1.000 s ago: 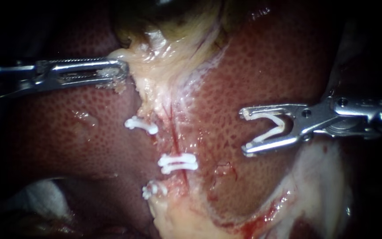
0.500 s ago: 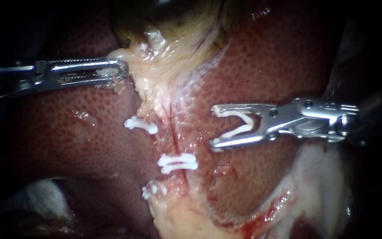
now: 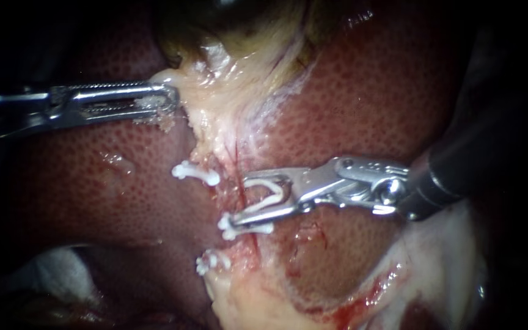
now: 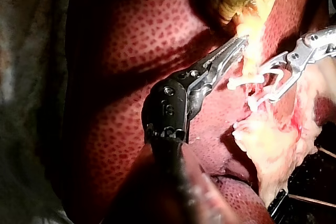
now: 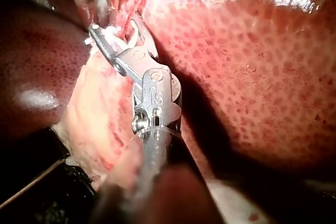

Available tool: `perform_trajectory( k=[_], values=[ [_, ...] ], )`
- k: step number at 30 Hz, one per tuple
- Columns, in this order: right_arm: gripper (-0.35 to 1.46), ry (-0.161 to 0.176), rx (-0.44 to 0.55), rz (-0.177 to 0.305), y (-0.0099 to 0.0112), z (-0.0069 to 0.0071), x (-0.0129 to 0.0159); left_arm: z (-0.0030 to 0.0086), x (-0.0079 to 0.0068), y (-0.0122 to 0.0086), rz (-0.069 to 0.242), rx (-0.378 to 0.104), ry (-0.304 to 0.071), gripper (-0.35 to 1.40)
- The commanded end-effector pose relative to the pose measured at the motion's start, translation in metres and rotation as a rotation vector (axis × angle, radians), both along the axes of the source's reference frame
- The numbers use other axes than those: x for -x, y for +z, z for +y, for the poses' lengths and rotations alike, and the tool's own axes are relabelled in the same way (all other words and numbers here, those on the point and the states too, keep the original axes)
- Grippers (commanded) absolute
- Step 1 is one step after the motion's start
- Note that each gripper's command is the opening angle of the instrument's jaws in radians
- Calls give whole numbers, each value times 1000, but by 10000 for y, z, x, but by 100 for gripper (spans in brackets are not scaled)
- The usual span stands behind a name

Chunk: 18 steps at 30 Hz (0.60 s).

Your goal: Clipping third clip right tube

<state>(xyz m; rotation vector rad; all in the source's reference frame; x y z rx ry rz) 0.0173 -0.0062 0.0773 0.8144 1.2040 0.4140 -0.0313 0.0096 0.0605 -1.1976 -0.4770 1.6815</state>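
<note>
Straddling the right tube (image 3: pixel 238 164) just above a seated clip (image 3: pixel 247 226), my right tool (image 3: pixel 236 201) stands wide, gripping an open clip (image 3: pixel 274 194) between its jaws; positioned to close, I judge. Farther up, my left tool (image 3: pixel 172 101) clamps pale tissue (image 3: pixel 215 122), probably tensioning the tube.

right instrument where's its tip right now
Endoscope view: right instrument, in from the right, carries a loaded clip at the tube mid-view, between the upper clip and the middle clip.
</note>
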Motion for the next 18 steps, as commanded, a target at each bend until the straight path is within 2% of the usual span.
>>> perform_trajectory(
  k=[1, 4, 11, 18],
  values=[
    [49, 1, -8, 10, -1, 0, -2, 0, 0, 0, 0, 0, 1, -35],
    [48, -1, -59, 50, -6, -3, -5, 0, 0, 0, 0, 0, 1, -35],
    [46, -3, -139, 102, -11, -4, -7, 1, -1, 1, 0, 0, 1, -35],
    [45, 8, -177, 131, -20, 5, -4, 2, -2, 4, 0, 0, 1, -35]
  ],
)
